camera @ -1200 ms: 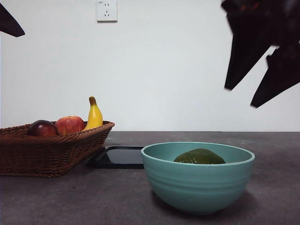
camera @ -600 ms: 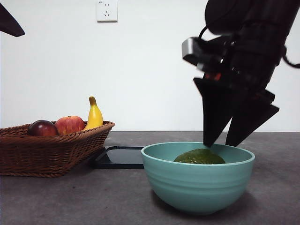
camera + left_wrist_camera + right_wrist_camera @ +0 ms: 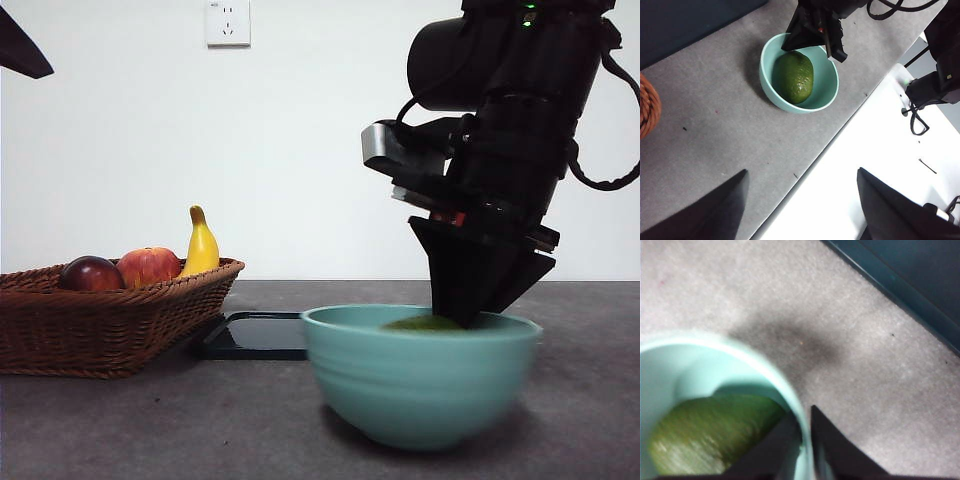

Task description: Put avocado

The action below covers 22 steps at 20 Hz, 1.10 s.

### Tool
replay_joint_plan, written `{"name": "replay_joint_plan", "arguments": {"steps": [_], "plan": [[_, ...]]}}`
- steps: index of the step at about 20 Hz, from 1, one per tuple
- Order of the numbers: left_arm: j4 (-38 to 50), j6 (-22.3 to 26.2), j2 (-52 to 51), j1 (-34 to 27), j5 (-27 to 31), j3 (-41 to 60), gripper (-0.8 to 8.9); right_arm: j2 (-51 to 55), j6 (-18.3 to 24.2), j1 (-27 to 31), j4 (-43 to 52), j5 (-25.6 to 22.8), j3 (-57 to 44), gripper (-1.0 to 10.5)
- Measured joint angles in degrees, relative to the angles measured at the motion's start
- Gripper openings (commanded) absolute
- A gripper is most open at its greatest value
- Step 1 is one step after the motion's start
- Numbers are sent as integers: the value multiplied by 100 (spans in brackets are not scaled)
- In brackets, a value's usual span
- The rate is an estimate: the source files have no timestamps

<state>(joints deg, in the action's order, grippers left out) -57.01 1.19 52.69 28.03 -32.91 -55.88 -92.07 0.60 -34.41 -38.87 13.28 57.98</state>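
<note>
The dark olive-green avocado (image 3: 430,323) lies in a teal bowl (image 3: 420,385) at the front right of the table. It also shows in the left wrist view (image 3: 796,77) and the right wrist view (image 3: 710,435). My right gripper (image 3: 470,310) reaches down onto the bowl's far right rim (image 3: 765,367). One jaw is inside the bowl beside the avocado and one outside, closed on the rim. My left gripper (image 3: 800,200) is open and empty, high above the table, and shows as a black tip (image 3: 20,50) in the front view.
A wicker basket (image 3: 100,320) at the left holds a dark red fruit (image 3: 90,273), a red-yellow apple (image 3: 148,265) and a banana (image 3: 202,245). A black tray (image 3: 255,335) lies flat between basket and bowl. The table's edge (image 3: 805,170) runs near the bowl.
My right gripper came down from the upper right onto the bowl and its jaws closed over the rim. The bowl has shifted slightly. The left arm has not moved.
</note>
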Motion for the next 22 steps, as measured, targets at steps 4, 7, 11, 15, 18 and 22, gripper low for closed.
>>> {"name": "replay_joint_plan", "arguments": {"steps": [4, 7, 11, 15, 18, 22], "plan": [[0, 4, 0, 0, 2, 0, 341, 11, -2, 0, -9, 87, 0, 13], [2, 7, 0, 0, 2, 0, 341, 149, -63, 0, -98, 146, 90, 13], [31, 7, 0, 0, 2, 0, 341, 225, -109, 2, -280, 72, 704, 13], [31, 37, 0, 0, 2, 0, 341, 212, -114, 116, -332, -144, 1248, 13], [35, 46, 0, 0, 0, 0, 341, -103, -114, 358, -345, -140, 1943, 13], [35, 46, 0, 0, 0, 0, 341, -1121, -109, 734, -531, -149, 3003, 13]]}}
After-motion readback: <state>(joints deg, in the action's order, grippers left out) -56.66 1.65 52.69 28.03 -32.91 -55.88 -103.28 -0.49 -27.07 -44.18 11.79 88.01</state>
